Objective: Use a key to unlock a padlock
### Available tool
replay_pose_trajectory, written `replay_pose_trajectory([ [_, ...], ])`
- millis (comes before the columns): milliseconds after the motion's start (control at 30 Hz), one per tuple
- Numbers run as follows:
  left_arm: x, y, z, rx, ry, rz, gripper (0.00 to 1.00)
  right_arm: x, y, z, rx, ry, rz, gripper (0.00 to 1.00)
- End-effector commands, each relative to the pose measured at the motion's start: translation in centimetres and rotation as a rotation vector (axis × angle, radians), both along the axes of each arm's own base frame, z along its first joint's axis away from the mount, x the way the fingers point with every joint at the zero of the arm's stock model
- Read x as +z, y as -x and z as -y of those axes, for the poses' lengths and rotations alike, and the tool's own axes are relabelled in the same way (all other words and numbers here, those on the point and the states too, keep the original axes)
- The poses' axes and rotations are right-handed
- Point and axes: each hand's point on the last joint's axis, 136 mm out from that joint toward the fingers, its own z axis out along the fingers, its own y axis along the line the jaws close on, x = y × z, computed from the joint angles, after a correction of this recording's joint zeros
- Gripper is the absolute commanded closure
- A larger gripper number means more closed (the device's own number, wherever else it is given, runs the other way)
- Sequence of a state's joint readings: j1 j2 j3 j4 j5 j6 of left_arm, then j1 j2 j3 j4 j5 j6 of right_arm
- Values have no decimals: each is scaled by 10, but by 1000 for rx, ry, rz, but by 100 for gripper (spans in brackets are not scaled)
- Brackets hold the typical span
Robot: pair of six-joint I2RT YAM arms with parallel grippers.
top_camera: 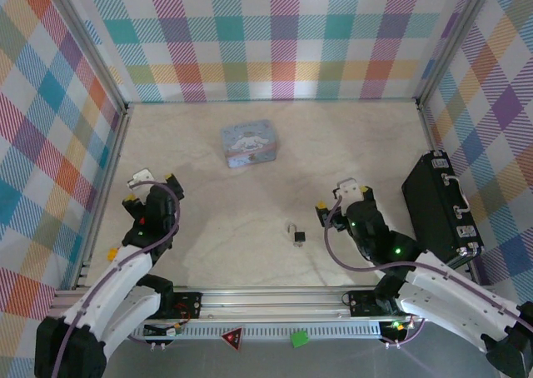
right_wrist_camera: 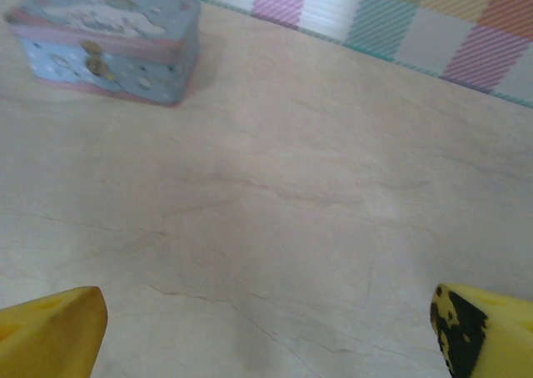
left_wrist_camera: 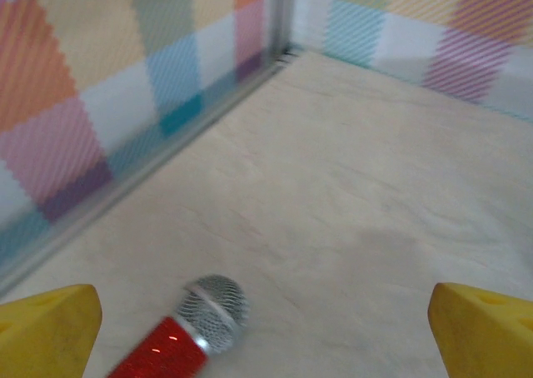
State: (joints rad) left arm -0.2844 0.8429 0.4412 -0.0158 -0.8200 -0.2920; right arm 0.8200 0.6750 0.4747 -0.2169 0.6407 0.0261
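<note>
Three plaid walls (top_camera: 283, 37) enclose a pale, seemingly marbled tabletop (top_camera: 250, 199).

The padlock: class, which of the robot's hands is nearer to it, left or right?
Right. The right hand sits just right of the padlock, slightly farther back on the table; the left hand is far off to its left.
</note>
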Motion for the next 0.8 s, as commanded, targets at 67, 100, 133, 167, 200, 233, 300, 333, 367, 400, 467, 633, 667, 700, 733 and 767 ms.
replay_pose_trajectory([
  [67, 6, -18, -14, 93, -147, 3, 0, -1, -14, 26, -139, 58, 37, 1],
  [100, 0, -27, -7, 38, -145, -3, 0, -2, -15, 28, -149, 52, 39, 1],
  [133, -6, -35, 0, -18, -140, -5, 0, -3, -17, 30, -156, 47, 42, 1],
  [167, -15, -43, 10, -88, -133, -19, 0, -2, -18, 31, -156, 43, 47, 1],
  [200, -23, -50, 18, -141, -133, -35, 0, -1, -20, 30, -146, 40, 51, 1],
  [233, -29, -54, 21, -168, -134, -48, 0, 0, -21, 31, -148, 45, 55, 1],
  [300, -43, -64, 29, -228, -129, -77, 0, 1, -26, 36, -172, 49, 63, 1],
  [333, -48, -68, 32, -257, -118, -87, 0, 0, -28, 36, -167, 37, 56, 1],
  [367, -55, -73, 36, -288, -102, -95, 0, -2, -30, 37, -173, 30, 46, 1],
  [400, -61, -77, 40, -316, -87, -100, 0, -6, -33, 39, -180, 25, 37, 1],
  [467, -66, -84, 46, -364, -80, -99, 0, -10, -38, 41, -189, 16, 31, 1],
  [633, -63, -95, 61, -466, -78, -34, 0, -20, -52, 51, -229, 10, 32, 1],
  [667, -66, -98, 64, -490, -78, -26, 0, -22, -55, 54, -239, 5, 33, 1],
  [700, -73, -100, 64, -496, -80, -17, 0, -24, -58, 58, -251, -6, 37, 1],
  [733, -78, -104, 64, -497, -88, -8, 0, -26, -60, 61, -259, -10, 35, 1],
  [767, -80, -107, 66, -510, -86, -13, 0, -28, -63, 65, -267, -20, 41, 1],
])
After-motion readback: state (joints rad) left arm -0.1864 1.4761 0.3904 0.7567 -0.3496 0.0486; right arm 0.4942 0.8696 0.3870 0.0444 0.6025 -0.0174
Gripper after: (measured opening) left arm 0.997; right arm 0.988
